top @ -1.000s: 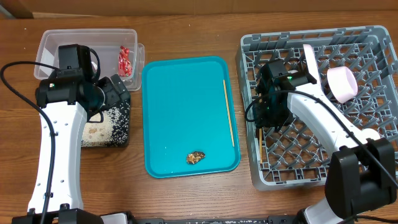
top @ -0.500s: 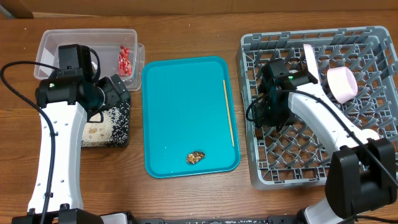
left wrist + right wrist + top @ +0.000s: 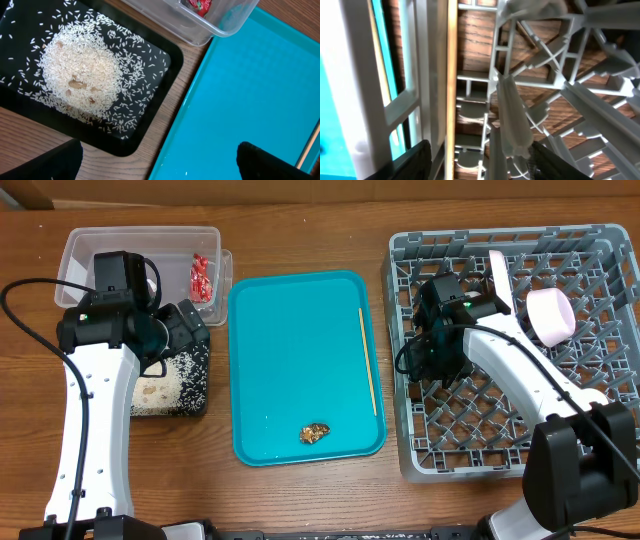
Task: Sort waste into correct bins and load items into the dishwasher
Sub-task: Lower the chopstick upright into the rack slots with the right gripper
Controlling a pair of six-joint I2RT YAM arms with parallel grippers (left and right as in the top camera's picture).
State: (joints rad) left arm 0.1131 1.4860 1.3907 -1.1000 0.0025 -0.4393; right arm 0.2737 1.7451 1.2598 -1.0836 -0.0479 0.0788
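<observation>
Now spread-fingered: left end effector over black tray, right end effector in rack.

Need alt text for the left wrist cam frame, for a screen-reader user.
A black tray holding a heap of white rice fills the upper left, seen from above through the open, empty left gripper. A teal tray lies to its right on the wooden table, and a clear tub corner with a red wrapper shows at the top.
</observation>
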